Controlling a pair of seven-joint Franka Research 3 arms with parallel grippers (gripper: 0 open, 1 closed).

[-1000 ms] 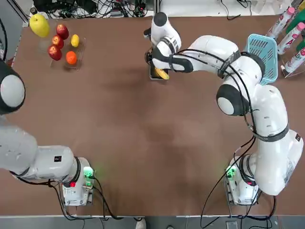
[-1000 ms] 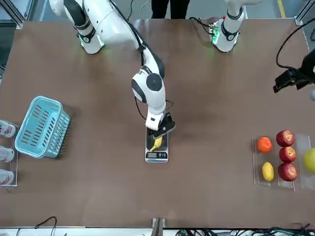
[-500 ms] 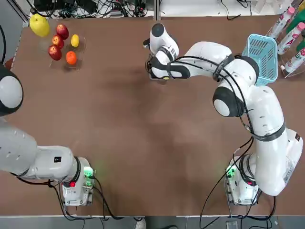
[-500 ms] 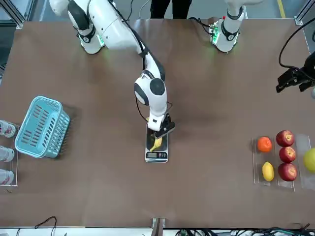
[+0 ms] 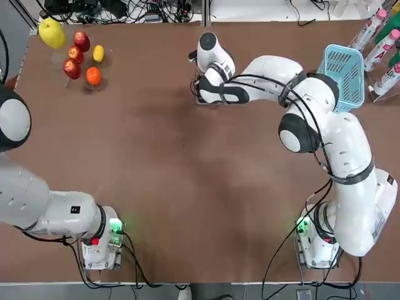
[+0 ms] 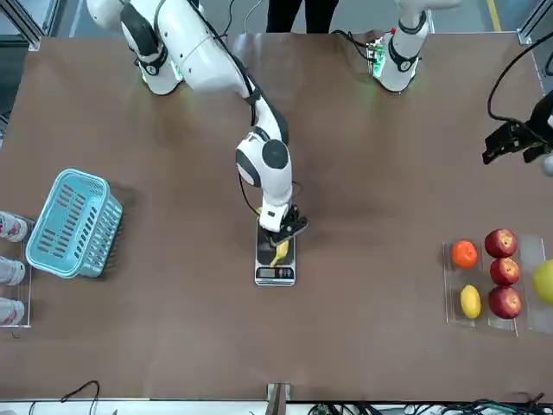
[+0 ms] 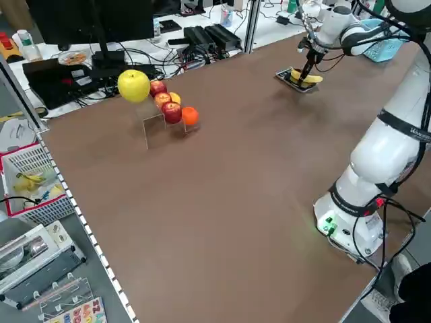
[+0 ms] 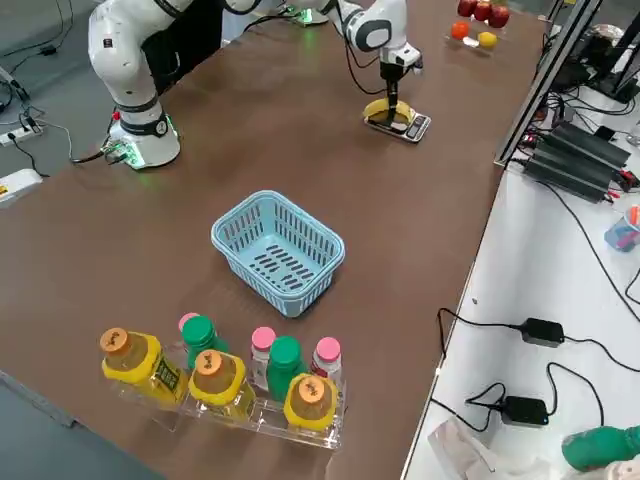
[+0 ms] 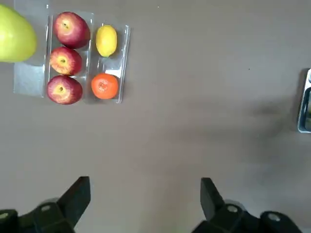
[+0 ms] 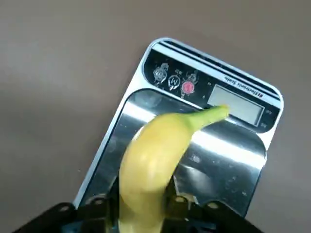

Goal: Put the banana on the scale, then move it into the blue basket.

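Right gripper (image 6: 281,239) pinching the banana (image 6: 278,252) atop the scale (image 6: 275,264) at centre frame, blue basket (image 6: 70,223) at left, left gripper (image 9: 143,204) spread wide, idle at right edge.

This is looking like a robotics lab. Two white arms are standing bolted to a wide brown table (image 5: 187,187), their bases glowing green. Tangled cables and power strips (image 7: 205,37) are lying along the table's edge beside a dark monitor (image 7: 94,17), and power adapters (image 8: 535,330) are sitting on a white side bench (image 8: 530,260). Fruit and bottles are waiting in clear racks.
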